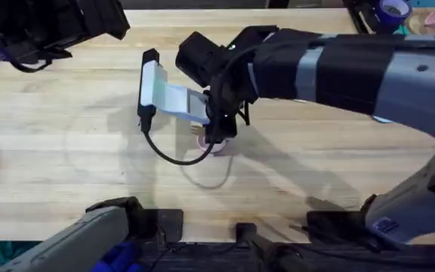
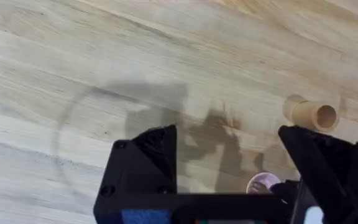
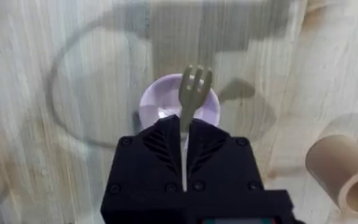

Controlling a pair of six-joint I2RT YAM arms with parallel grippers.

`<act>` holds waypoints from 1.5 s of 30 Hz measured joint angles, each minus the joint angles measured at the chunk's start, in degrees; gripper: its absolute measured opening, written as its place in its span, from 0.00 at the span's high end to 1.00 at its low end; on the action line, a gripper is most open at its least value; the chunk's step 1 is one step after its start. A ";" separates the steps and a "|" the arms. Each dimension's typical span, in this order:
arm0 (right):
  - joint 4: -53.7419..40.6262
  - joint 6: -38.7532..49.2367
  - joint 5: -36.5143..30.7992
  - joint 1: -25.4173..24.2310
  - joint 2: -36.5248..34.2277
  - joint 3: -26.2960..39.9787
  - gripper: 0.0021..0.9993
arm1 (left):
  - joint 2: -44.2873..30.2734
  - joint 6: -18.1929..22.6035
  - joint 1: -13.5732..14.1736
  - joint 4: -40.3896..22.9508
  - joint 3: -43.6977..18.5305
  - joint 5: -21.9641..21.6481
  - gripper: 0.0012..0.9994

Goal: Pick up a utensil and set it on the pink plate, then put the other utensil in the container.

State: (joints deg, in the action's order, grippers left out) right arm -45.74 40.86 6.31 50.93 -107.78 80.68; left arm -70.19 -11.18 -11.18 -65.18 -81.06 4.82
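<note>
Pale wooden surface (image 1: pixel 66 166). Your right gripper (image 3: pixel 184 134) is clenched on the fork (image 3: pixel 193 93), tines over the pink plate (image 3: pixel 157 102). Left gripper (image 2: pixel 229 162) hangs released; its wrist view catches the brown cup (image 2: pixel 312 114) standing upright. No legible writing.

Robot lab bench, pale wooden table (image 1: pixel 66 151), tape roll (image 1: pixel 393 10) (far corner), cable (image 1: pixel 174 156)

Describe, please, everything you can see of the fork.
The fork looks like pale wood, with short tines at its free end. Its handle is clamped between the fingers of the right hand, which hide the rest of it. The tined end sticks out over the pink plate; whether it touches the plate is unclear.
</note>
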 joint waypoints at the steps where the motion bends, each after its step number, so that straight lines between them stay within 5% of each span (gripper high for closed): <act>1: 0.02 0.00 0.02 0.07 -0.18 0.00 0.97 | 0.00 0.00 0.00 0.00 0.00 0.00 0.01; 18: 0.39 -0.03 0.17 0.17 -2.11 0.02 0.96 | 0.00 0.00 0.00 0.00 0.00 -0.04 0.01; 23: 0.63 -0.29 0.18 0.18 -2.10 0.02 0.64 | 0.00 0.00 0.00 0.00 0.00 -0.11 0.01; 28: 0.75 -0.22 0.16 0.18 -2.10 0.02 0.04 | 0.00 0.01 0.00 0.00 0.00 -0.12 0.01; 45: -0.57 -0.22 0.17 0.16 -2.03 0.66 0.00 | 0.00 0.00 0.00 0.00 0.00 -0.13 0.01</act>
State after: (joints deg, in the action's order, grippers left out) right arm -46.31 40.64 6.47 51.09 -109.81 81.34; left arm -70.19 -11.18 -11.18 -65.19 -81.06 4.69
